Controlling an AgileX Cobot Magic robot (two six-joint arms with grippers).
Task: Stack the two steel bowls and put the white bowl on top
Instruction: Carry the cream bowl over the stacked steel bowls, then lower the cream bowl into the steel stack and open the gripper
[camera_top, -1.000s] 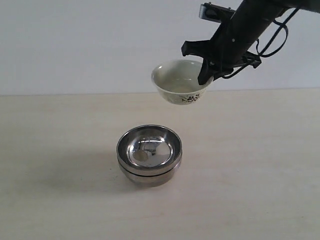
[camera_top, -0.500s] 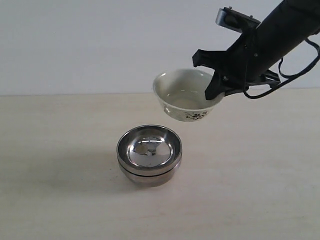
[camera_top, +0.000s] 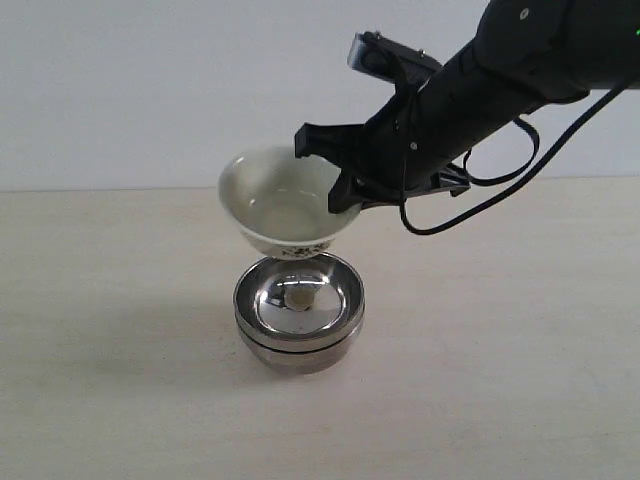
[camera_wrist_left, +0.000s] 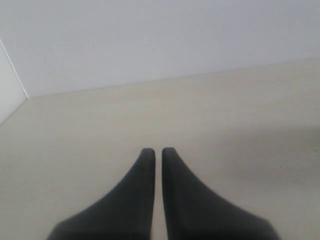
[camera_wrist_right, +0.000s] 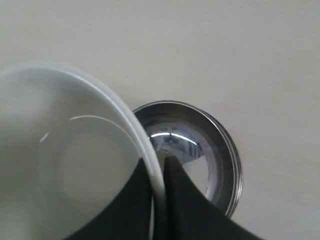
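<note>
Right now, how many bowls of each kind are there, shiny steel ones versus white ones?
Steel bowls: 2, one nested in the other on the table
White bowl: 1, held in the air above them by the right gripper
Total: 3 bowls

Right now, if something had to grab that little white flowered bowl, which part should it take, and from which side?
Its rim, from above, on its right side in the exterior view. The white bowl is open side up with a thin flaring wall, so one finger slips inside and one outside, as the right pincer does. The round body looks too wide to span.
</note>
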